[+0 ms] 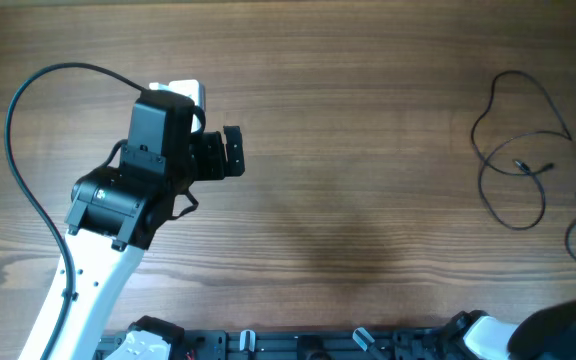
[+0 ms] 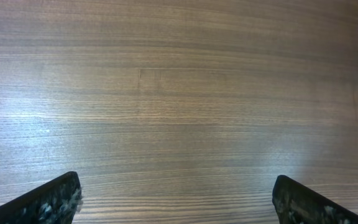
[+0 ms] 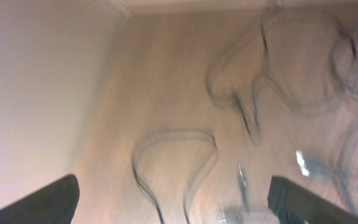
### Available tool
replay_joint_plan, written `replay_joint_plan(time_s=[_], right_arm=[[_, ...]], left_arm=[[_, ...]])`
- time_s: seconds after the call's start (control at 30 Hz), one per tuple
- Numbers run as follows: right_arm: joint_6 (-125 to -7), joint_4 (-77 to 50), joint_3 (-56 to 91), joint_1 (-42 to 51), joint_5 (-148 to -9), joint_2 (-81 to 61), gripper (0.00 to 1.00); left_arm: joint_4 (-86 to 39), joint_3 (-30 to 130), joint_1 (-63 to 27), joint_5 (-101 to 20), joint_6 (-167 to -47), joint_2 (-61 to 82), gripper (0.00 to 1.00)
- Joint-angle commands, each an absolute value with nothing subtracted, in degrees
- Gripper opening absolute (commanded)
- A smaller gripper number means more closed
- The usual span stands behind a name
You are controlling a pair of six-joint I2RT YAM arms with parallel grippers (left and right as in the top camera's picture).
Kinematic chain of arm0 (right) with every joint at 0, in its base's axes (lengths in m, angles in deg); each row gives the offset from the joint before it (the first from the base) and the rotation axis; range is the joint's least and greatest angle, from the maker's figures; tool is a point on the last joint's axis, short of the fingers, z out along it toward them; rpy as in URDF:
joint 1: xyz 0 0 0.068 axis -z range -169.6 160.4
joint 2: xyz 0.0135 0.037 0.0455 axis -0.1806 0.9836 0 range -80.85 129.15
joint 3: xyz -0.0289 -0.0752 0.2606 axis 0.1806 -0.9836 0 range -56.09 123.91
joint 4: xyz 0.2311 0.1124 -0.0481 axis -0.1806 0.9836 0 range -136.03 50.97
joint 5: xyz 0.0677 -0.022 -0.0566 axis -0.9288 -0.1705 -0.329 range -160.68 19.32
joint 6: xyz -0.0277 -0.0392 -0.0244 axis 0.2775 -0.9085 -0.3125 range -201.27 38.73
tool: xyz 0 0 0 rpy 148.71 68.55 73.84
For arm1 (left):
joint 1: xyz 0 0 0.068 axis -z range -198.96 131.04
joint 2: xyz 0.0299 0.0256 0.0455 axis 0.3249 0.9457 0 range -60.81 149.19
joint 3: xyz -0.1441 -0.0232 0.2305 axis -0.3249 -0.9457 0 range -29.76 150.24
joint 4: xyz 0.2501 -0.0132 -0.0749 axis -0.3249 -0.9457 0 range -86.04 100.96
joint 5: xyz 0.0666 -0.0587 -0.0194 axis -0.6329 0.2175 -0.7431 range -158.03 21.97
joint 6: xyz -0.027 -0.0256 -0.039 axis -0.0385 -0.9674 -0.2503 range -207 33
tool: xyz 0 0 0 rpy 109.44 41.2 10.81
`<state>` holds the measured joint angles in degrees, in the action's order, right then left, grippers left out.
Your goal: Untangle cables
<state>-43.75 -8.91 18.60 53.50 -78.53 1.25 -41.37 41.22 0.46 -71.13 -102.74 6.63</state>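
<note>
The thin dark cables (image 1: 520,164) lie in loose open loops on the far right of the brown wood-grain tabletop (image 1: 368,120). One larger loop has two small plug ends meeting inside it. More strands curl at the right edge of the overhead view and are partly cut off there. No tight knot shows in the loops that can be seen.

In the right wrist view the cables (image 3: 248,118) appear badly blurred. One rounded loop sits near the middle and other strands spread to the upper right, all lying flat on the wood ahead of the right claw (image 3: 173,180). Its two dark fingers (image 3: 48,202) stand wide apart at the lower corners, so the claw is open. Nothing is seen clamped between them, though the blur hides whether any strand touches them. From overhead only part of the white and black right arm (image 1: 558,330) shows, at the lower right corner, near the cables.

The left claw (image 1: 234,152) is well apart from the cables, over the left half of the tabletop and pointing right towards them. In its own wrist view the left claw (image 2: 176,180) is open, its fingers (image 2: 48,202) spread to the lower corners over bare wood. A dark sliver shows at the right edge of that view. A thick black cable (image 1: 13,150) arches from the left arm down the left side.
</note>
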Motion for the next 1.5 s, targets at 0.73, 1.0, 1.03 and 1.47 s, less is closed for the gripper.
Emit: replay_joint_plan(time_s=[0.73,1.0,1.03,1.47], right_arm=[[-58.76,17.65,18.41,18.83,-85.46,-11.64,1.00],[-58.28,16.53,18.41,18.83,-84.65,-11.64,1.00],[-58.28,16.16,18.41,18.83,-84.65,-11.64,1.00],[-58.11,16.12,18.41,18.83,-84.24,-11.64,1.00]], left_arm=[[-41.22,41.59,0.15,-70.84,-102.02,6.37,1.00],[-41.22,41.59,0.15,-70.84,-102.02,6.37,1.00],[-41.22,41.59,0.15,-70.84,-102.00,6.37,0.99],[-41.22,41.59,0.15,-70.84,-102.00,6.37,1.00]])
